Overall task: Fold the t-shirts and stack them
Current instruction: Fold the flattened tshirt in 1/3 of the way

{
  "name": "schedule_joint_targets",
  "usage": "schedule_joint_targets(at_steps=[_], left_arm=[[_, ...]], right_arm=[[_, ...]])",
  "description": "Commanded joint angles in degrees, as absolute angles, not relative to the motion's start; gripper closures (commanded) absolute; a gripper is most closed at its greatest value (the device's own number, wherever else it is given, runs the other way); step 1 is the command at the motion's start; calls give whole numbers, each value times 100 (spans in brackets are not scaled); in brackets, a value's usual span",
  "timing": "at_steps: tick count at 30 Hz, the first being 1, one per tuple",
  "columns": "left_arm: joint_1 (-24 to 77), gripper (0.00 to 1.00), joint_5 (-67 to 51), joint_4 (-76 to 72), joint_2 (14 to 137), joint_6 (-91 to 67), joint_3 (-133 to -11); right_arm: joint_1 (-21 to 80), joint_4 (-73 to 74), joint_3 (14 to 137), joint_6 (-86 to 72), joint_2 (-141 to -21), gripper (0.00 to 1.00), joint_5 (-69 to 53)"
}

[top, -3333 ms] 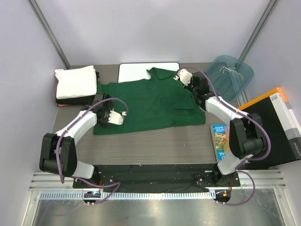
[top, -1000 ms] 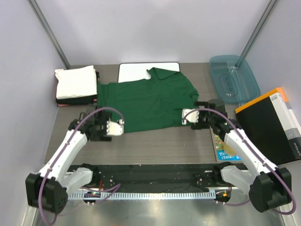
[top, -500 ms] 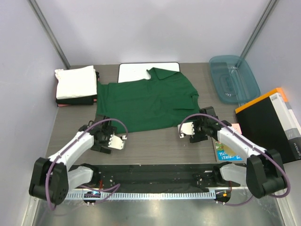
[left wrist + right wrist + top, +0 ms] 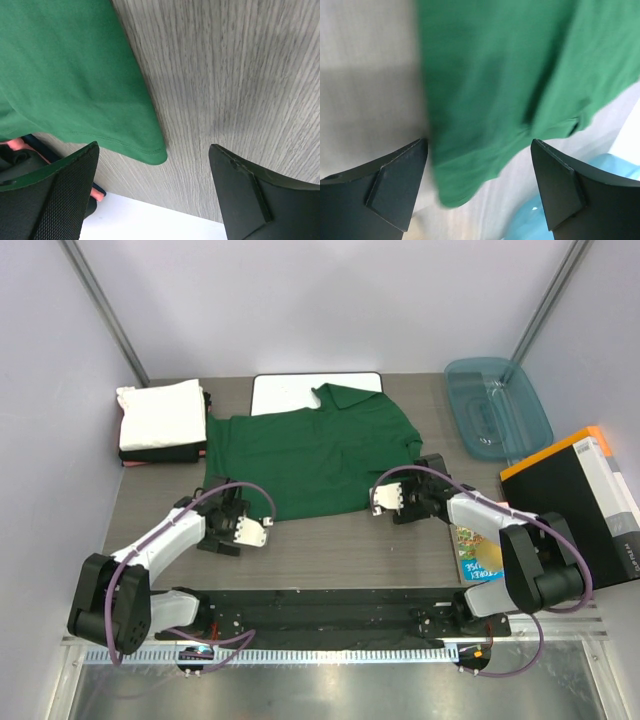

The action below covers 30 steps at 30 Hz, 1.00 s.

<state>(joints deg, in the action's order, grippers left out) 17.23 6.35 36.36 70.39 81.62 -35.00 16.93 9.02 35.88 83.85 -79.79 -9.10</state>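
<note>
Left wrist: t-shirt corner lies beneath (wide-spread) left end effector.

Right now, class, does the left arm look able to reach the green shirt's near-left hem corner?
Probably yes: the left tool stands open just beside the green shirt, its hem corner framed between the fingers, only bare table between.

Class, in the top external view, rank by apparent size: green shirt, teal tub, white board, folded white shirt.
1. green shirt
2. teal tub
3. white board and folded white shirt look alike; not ranked.
</note>
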Motion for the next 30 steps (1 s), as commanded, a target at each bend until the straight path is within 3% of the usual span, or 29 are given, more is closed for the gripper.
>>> schedule_joint_targets(at_steps=[1, 4, 9, 13, 16, 17, 19, 20, 21, 22, 23, 24, 25, 27, 30], left_arm=[[1758, 11, 668, 3524, 7119, 8332, -3463], [1758, 16, 677, 3498, 7286, 8332, -3480], [1784, 36, 729, 3217, 7655, 8069, -3498], [1828, 42, 835, 3024, 8085, 7928, -3524], [1881, 55, 896, 3023, 8288, 7779, -3630], [1890, 64, 905, 3023, 8384, 7735, -3665], [1898, 68, 914, 3084, 8463, 7691, -3753], [1907, 77, 940, 3094, 8499, 7673, -3770], [1933, 82, 949, 3120, 8516, 7638, -3823], [1942, 100, 958, 3198, 8525, 7577, -3858], [1951, 100, 967, 3208, 8482, 7533, -3928], [1951, 100, 958, 3269, 8455, 7515, -3981], [1951, 100, 967, 3391, 8412, 7497, -4025], [1951, 100, 941, 3497, 8218, 7471, -4200], [1951, 100, 888, 3822, 7877, 7506, -4464]], right_arm=[[1723, 379, 3717, 8271, -8472, 9, -835], [1723, 351, 3805, 8270, -8596, 9, -835], [1723, 352, 3814, 8288, -8578, 9, -826], [1723, 422, 3823, 8288, -8525, 10, -826], [1723, 457, 3849, 8297, -8517, 12, -817], [1723, 474, 3850, 8288, -8508, 12, -826], [1723, 536, 3885, 8271, -8499, 15, -817], [1723, 545, 3885, 8279, -8499, 17, -817], [1723, 562, 3885, 8288, -8482, 23, -817], [1723, 615, 3902, 8288, -8473, 29, -809], [1723, 659, 3920, 8314, -8473, 39, -774], [1723, 711, 3946, 8306, -8473, 62, -756], [1723, 808, 4025, 8288, -8464, 72, -660], [1723, 913, 4095, 8209, -8438, 78, -546], [1688, 975, 4280, 8087, -8289, 80, -422]])
